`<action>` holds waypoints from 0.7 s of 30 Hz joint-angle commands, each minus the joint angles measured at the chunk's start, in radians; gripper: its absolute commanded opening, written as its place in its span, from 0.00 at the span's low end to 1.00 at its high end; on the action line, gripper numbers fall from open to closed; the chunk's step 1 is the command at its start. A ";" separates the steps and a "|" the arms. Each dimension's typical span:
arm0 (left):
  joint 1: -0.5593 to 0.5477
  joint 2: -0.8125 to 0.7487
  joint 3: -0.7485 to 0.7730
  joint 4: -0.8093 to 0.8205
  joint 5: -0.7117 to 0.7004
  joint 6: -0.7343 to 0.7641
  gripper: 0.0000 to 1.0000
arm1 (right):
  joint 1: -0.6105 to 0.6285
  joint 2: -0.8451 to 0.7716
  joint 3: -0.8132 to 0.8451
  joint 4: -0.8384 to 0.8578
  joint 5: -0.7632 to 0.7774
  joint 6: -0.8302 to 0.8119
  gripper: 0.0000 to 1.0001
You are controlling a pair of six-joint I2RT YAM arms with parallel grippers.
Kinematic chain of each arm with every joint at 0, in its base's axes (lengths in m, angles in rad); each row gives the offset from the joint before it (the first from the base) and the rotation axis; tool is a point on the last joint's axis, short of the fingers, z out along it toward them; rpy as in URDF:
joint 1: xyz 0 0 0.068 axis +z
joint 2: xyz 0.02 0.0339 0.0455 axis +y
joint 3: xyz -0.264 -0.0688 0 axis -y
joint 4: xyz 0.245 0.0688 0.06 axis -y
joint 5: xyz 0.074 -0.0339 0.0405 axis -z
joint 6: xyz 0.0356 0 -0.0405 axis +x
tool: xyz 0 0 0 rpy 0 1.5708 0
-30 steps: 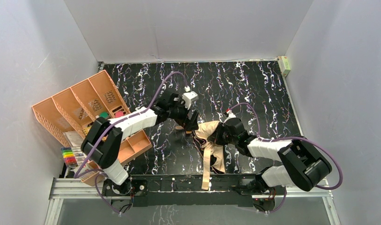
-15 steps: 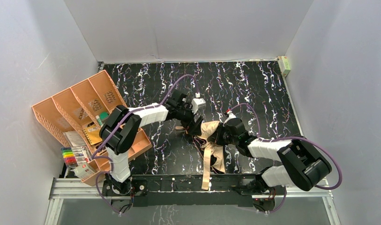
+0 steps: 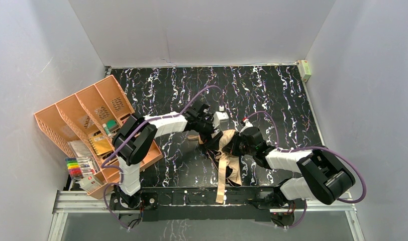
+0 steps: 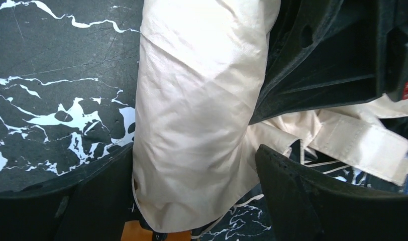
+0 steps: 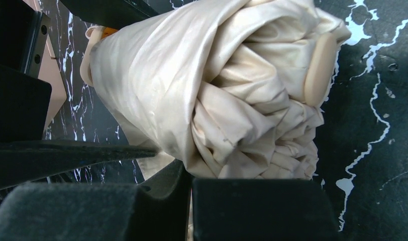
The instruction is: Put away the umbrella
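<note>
The umbrella (image 3: 225, 142) lies folded mid-table, its tan canopy bunched, with a long tan strap (image 3: 221, 176) trailing toward the near edge. My left gripper (image 3: 212, 131) is at its far-left end. In the left wrist view the gripper (image 4: 194, 165) is open and its fingers (image 4: 312, 201) straddle the tan bundle (image 4: 197, 100). My right gripper (image 3: 236, 144) is on the umbrella's right side. In the right wrist view it (image 5: 189, 183) is shut on a fold of the canopy (image 5: 212, 90). A light-tan round cap (image 5: 320, 68) shows at the bundle's end.
The orange desk organizer (image 3: 81, 118) stands at the left edge with small items in its slots. A pack of coloured markers (image 3: 74, 168) lies by it. A small box (image 3: 305, 70) sits in the far right corner. Grey walls close in three sides.
My left arm has shifted a little and lowered its gripper at the umbrella's far-left end. The right arm and the umbrella have hardly moved.
</note>
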 commanded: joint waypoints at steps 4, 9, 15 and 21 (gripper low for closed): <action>-0.079 0.055 0.007 -0.145 -0.151 0.095 0.68 | -0.001 0.013 -0.053 -0.175 0.028 -0.024 0.09; -0.095 0.094 0.041 -0.177 -0.191 0.076 0.54 | -0.001 -0.019 -0.061 -0.155 0.008 -0.023 0.10; -0.096 0.062 0.030 -0.164 -0.254 0.073 0.35 | -0.001 -0.111 -0.035 -0.181 -0.047 -0.091 0.19; -0.097 0.022 0.032 -0.155 -0.294 0.089 0.11 | -0.001 -0.262 0.017 -0.351 -0.045 -0.156 0.36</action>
